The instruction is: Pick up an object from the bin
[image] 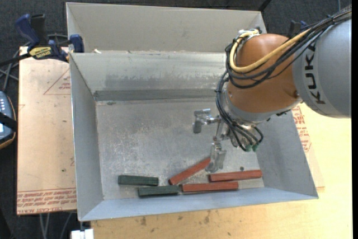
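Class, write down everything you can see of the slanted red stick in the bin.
The slanted red stick is a thin, flat, straight bar, reddish brown, perhaps painted wood. It lies on the bin floor near the front wall, its end on the view's right farther from that wall. Its other end comes close to a green stick; contact is unclear. The farther end lies at one finger of the open pincer, not between the fingers.

**Legible markings: one brand name, on the robot arm.**
Black capital letters "KUK" run down the grey casing of the arm [334, 67] at the right of the camera view. They are the start of the brand name KUKA, whose last letter is cut off at the casing's edge.
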You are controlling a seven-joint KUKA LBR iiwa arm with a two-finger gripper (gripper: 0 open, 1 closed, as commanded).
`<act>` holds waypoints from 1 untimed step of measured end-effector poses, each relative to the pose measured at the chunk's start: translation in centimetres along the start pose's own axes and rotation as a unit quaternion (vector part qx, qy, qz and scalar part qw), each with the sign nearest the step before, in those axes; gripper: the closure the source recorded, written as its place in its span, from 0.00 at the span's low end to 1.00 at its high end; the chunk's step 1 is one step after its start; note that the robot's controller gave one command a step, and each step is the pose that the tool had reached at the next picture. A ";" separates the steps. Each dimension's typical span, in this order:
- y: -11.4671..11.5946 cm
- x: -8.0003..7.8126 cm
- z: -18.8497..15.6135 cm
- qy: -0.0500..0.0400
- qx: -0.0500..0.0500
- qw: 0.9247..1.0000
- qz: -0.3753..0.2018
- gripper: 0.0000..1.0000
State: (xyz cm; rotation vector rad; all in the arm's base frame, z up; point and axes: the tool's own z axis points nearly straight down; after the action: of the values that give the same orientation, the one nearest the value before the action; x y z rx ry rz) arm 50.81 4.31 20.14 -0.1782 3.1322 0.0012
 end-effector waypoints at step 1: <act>-3.4 2.1 3.5 0.002 0.000 0.991 -0.132 0.00</act>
State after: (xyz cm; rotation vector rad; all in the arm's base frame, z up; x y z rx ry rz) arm 49.13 0.72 16.62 -0.5894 3.0845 0.0012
